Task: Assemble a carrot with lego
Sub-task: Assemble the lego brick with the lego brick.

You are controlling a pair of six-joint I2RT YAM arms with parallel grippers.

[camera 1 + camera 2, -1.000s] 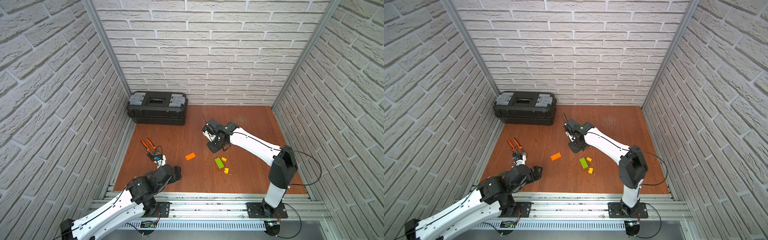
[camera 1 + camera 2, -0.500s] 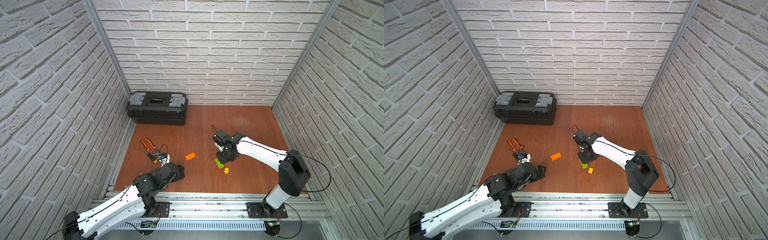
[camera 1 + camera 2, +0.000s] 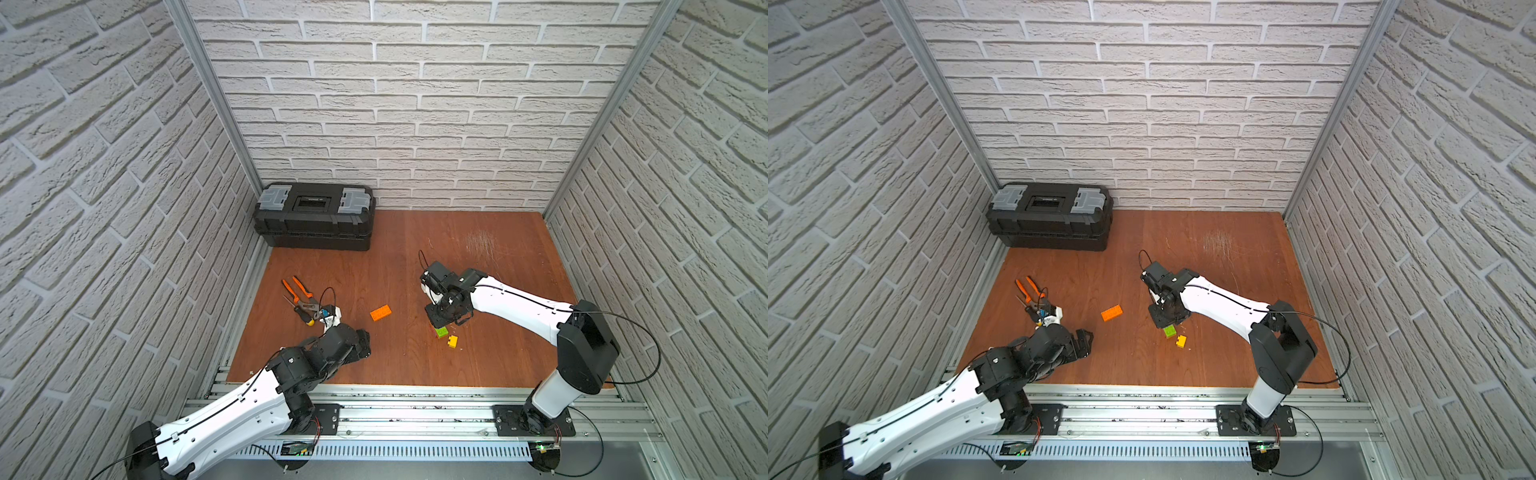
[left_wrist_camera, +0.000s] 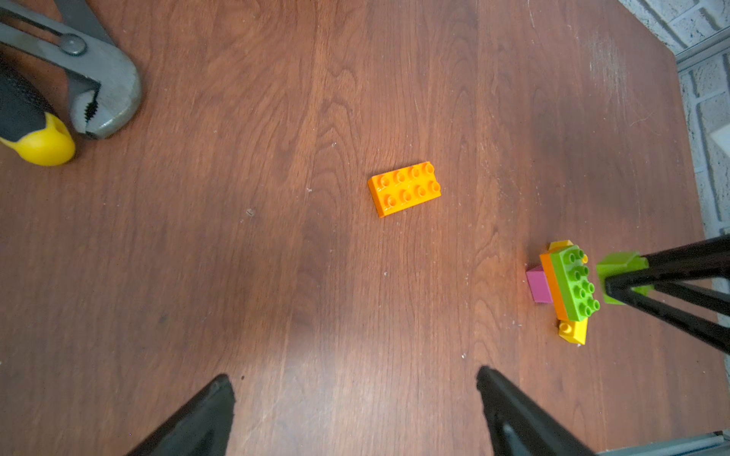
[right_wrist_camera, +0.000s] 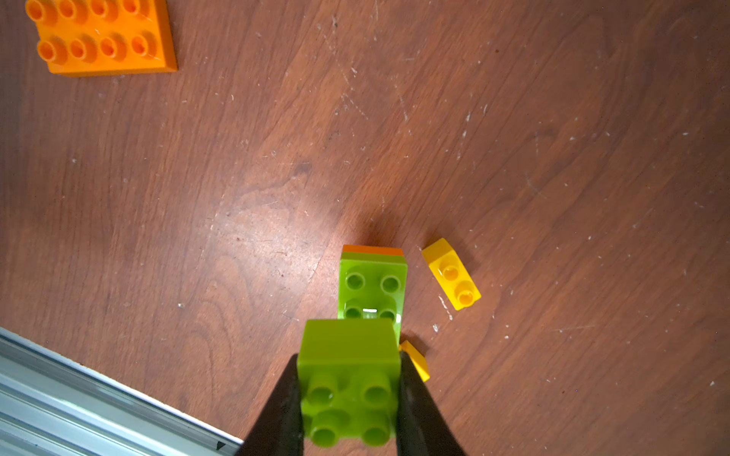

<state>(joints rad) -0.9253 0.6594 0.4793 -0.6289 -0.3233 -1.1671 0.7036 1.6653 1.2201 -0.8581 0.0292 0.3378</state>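
My right gripper (image 5: 348, 369) is shut on a small lime green lego brick (image 5: 349, 379), studs facing the wrist camera. It hangs just above one end of the carrot (image 4: 569, 288), a long green brick on orange with a pink end. The carrot's green top (image 5: 373, 284) shows beyond the held brick. One yellow brick (image 5: 450, 274) lies beside it, and another yellow brick (image 5: 414, 359) is half hidden by a finger. A loose orange brick (image 3: 381, 312) lies at mid-table. My left gripper (image 4: 352, 375) is open and empty, near the front left, facing that orange brick (image 4: 405, 188).
Orange-handled pliers (image 3: 299, 293) and a yellow-tipped screwdriver (image 4: 39, 142) lie at the left, near my left arm. A black toolbox (image 3: 316, 216) stands at the back left against the wall. The metal rail (image 5: 79, 395) runs along the table's front edge.
My right gripper has carried the small green brick forward and to the right, down over the carrot. My left gripper has crept slightly to the right.
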